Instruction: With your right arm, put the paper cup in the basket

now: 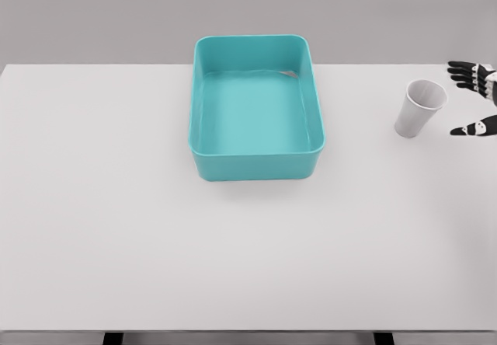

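**A:** So where are we at? The paper cup (420, 108) is upright on the table (116, 228), well off to the right of the basket (257, 158), with bare tabletop between them. Basket looks empty apart from a small pale glint near its far right corner; can't tell what that is.

**B:** Yep, and our right hand (474, 100) is just poking in at the edge, on the far side of the cup from the basket. Fingers (463, 71) spread wide, thumb down low, holding nothing, not touching the cup. Left arm isn't showing at all.

**A:** So we're at the reach-and-grasp bit, I'd say. Tips?

**B:** Slide in level so the cup ends up between thumb and fingers, around mid-height. It's light and tapered, so a nudge before we close probably tips it toward the basket. Close gently too, paper walls will likely squash.

**A:** And then lift clear of the basket's near wall before moving across.
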Available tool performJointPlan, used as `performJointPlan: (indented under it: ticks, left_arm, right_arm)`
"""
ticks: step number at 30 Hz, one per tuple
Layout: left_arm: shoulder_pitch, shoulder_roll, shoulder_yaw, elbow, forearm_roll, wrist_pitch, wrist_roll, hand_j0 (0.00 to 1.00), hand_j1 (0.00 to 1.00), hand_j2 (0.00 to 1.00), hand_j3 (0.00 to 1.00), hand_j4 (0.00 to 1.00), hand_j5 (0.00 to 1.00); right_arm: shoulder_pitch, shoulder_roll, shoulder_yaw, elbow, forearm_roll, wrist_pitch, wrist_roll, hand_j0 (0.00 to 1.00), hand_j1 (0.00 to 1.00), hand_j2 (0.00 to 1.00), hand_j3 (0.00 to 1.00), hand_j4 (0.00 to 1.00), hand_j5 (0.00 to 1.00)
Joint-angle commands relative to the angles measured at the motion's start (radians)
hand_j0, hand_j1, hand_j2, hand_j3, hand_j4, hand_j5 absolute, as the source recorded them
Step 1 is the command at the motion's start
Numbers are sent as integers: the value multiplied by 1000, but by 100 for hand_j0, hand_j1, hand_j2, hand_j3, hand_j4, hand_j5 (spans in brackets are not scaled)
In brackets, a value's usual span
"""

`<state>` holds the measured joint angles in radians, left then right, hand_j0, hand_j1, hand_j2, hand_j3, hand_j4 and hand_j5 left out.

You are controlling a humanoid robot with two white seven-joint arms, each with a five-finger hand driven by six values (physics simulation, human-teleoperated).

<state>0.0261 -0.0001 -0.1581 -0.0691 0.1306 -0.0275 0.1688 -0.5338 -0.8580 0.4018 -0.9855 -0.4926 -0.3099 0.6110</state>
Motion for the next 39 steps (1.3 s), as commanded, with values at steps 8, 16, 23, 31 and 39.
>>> performJointPlan:
  ticks: [8,16,23,31,39]
  left_arm:
    - [0,0,0,0,0,0,0,100,100,100,100,100,100]
    - [0,0,0,0,0,0,0,100,100,100,100,100,100]
    - [0,0,0,0,0,0,0,100,100,100,100,100,100]
    - [0,0,0,0,0,0,0,100,100,100,100,100,100]
    - [0,0,0,0,0,0,0,100,100,100,100,100,100]
  right_arm:
    - [-43,93,2,96,92,2,0,100,100,100,100,100,100]
    - [-83,126,2,140,109,5,0,100,100,100,100,100,100]
    - [-107,154,2,180,146,3,0,100,100,100,100,100,100]
    - [-118,182,2,240,169,-2,0,100,100,100,100,100,100]
    - [-118,198,2,252,170,0,0,100,100,100,100,100,100]
